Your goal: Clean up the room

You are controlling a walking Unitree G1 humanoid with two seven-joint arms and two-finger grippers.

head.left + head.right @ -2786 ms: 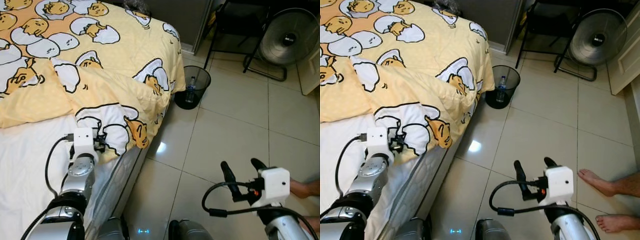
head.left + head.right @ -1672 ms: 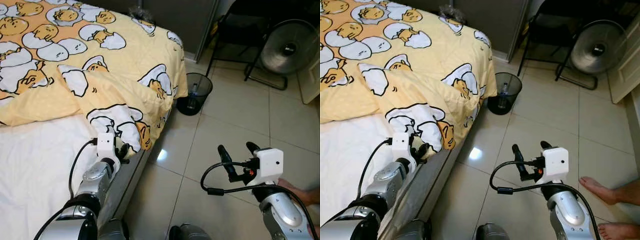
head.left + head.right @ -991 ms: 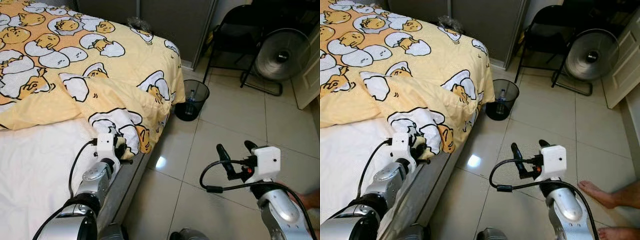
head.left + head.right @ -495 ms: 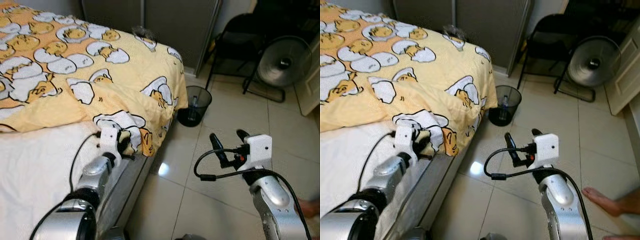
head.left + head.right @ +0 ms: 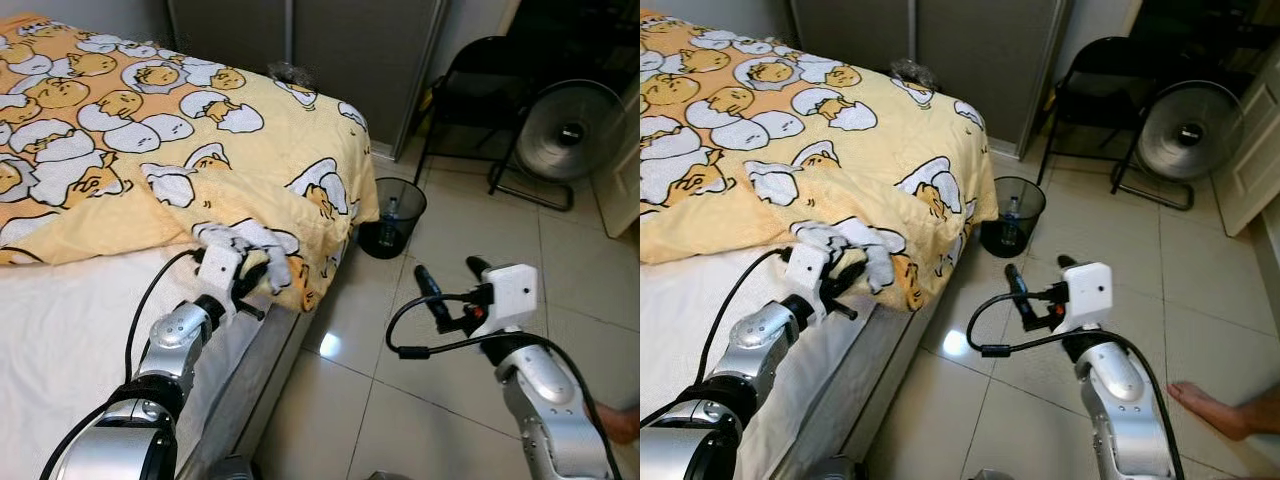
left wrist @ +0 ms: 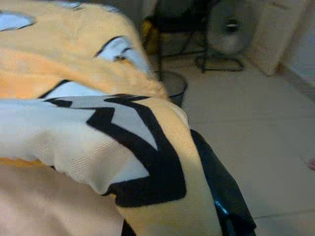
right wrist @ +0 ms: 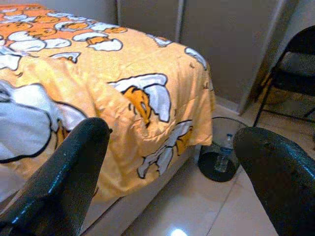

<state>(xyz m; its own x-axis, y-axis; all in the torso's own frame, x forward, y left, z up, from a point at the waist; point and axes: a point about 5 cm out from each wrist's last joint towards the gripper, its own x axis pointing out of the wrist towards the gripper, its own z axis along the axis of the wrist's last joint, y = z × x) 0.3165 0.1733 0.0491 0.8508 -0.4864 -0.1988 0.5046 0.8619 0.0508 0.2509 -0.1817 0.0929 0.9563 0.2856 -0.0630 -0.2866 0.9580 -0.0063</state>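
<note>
Left eye view shows my left arm stretched forward over the white mattress (image 5: pixel 70 320), elbow low, forearm angled up toward the near side edge of the bed. My left end effector (image 5: pixel 252 272) is closed on a fold of the yellow blanket (image 5: pixel 250 130), the printed cloth bunched over its fingers right at the bed's edge. In the left wrist view that blanket drapes across one black finger (image 6: pixel 224 196), hiding most of it.

My right arm is bent at the elbow and raised over the tiled floor (image 5: pixel 460 250), wrist level, pointing toward the bed. My right end effector (image 5: pixel 448 280) stands wide open with nothing between its fingers (image 7: pixel 64 172), well apart from the blanket.

The blanket covers the far part of the bed and hangs down over its foot corner. Near that corner a black mesh bin (image 5: pixel 392 218) with a bottle inside stands on the floor. Beyond it are a folding chair (image 5: pixel 470 90) and a fan (image 5: pixel 572 118).
</note>
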